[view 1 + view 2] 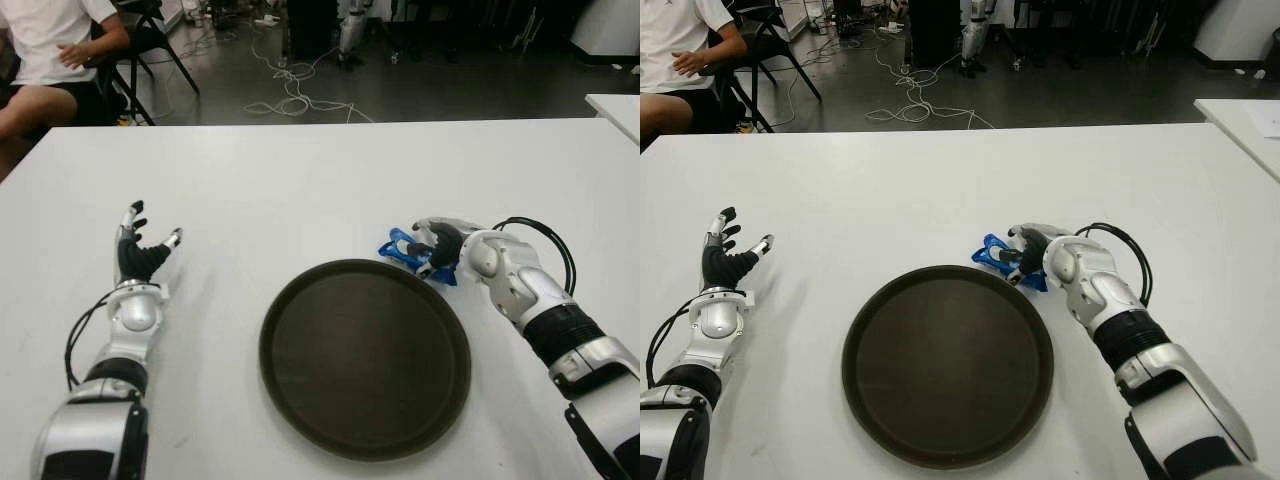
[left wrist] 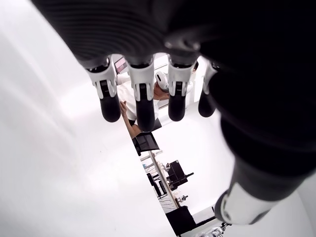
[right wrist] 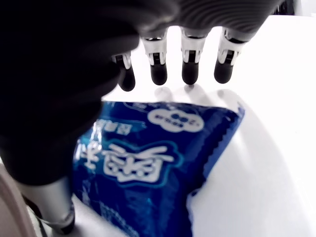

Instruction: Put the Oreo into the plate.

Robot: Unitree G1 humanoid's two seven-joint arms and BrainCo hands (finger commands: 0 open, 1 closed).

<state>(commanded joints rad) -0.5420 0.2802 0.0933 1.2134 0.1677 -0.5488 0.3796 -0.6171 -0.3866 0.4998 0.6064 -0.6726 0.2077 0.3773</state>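
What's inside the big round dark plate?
Nothing shows inside the round dark brown plate. The blue Oreo packet lies on the white table just past its rim, under the right hand; its fingers haven't closed.

Oreo pack beside the plate

Blue Oreo packet (image 1: 408,250) lies on the table, touching the dark round plate's (image 1: 300,310) far right rim.

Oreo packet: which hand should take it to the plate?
Right hand: it is already over the Oreo packet at the plate rim; the open left hand is far across the table.
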